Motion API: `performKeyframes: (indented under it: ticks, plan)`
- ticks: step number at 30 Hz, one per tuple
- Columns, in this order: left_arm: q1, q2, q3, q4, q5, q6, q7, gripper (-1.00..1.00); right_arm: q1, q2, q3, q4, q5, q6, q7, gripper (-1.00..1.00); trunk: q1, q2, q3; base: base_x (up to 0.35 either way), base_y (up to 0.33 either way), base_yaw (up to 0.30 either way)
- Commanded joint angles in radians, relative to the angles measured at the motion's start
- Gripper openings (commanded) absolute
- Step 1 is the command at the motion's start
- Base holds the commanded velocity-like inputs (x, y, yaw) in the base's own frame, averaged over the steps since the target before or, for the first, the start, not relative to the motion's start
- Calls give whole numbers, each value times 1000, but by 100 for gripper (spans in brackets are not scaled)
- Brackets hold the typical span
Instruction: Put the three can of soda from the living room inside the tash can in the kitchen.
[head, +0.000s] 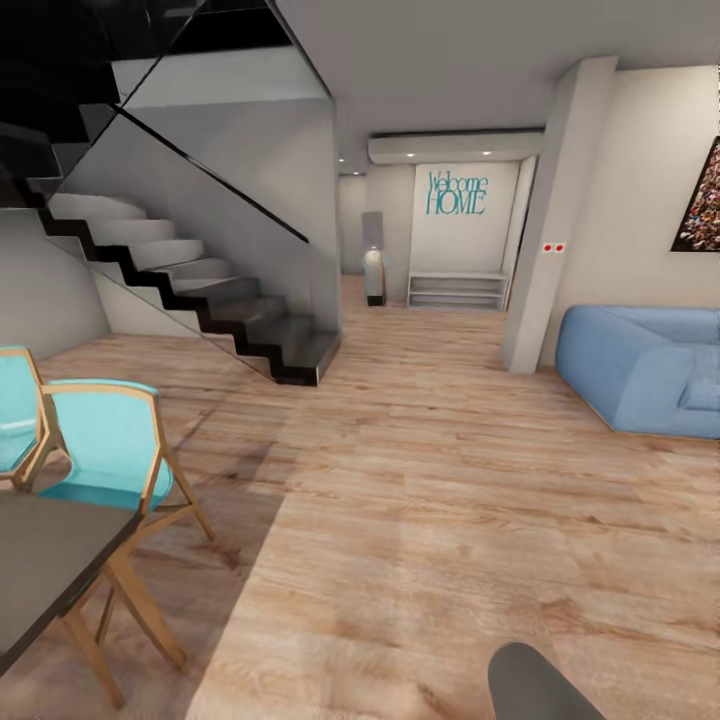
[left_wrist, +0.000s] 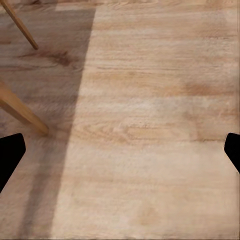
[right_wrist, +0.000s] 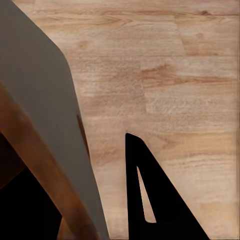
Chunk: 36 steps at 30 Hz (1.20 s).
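Left end effector (left_wrist: 120, 150) hangs spread over wood floor (left_wrist: 150, 100); right end effector (right_wrist: 105, 200) pinches the grey tash can (right_wrist: 40, 100) by its rim. Light, stiff, slippery wall—rim grip suits. Blue sofa (head: 640, 370) sits mid-right.

At about five o'clock in our head view we see a rounded, dark grey part of the tash can held by our right gripper (head: 540, 685), smooth and matt, without markings. Our left gripper (left_wrist: 120, 150) has flat black fingertips (left_wrist: 10, 155), plain and unmarked. Our right gripper (right_wrist: 100, 200) has a black triangular finger (right_wrist: 157, 195) with a narrow slot cut through it.
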<state>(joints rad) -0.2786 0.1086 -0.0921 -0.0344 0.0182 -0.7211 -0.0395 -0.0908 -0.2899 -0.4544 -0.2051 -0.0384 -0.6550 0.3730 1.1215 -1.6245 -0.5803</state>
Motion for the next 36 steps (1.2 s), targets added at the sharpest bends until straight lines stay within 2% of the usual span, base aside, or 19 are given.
performKeyframes:
  ticks: [1,6,9,19,27,36]
  plan:
    - [-1,0,-6,1,2,-3,0,100,-1,0,-13,0,-6,-2,10,-100,-1,-1,-1,-274,0,0]
    - [-1,0,-6,1,2,-3,0,100,-1,0,-13,-1,-5,-3,10,-100,-1,-1,-1,-282,0,0]
    - [-1,0,-6,1,2,-3,0,100,-1,9,-11,-3,-6,-2,10,-100,-1,-1,-2,-289,0,0]
    - [-1,0,-6,1,2,-3,0,100,-8,18,-9,-3,-5,0,12,-100,-1,-1,-16,-244,0,0]
    - [-1,0,-6,1,2,-3,0,100,-9,19,-9,-3,-3,0,12,-100,-1,-1,-28,-66,0,0]
    - [-1,0,-6,1,2,-4,0,100,-9,19,-9,-2,-1,-1,12,-100,-1,-1,-30,-4,0,0]
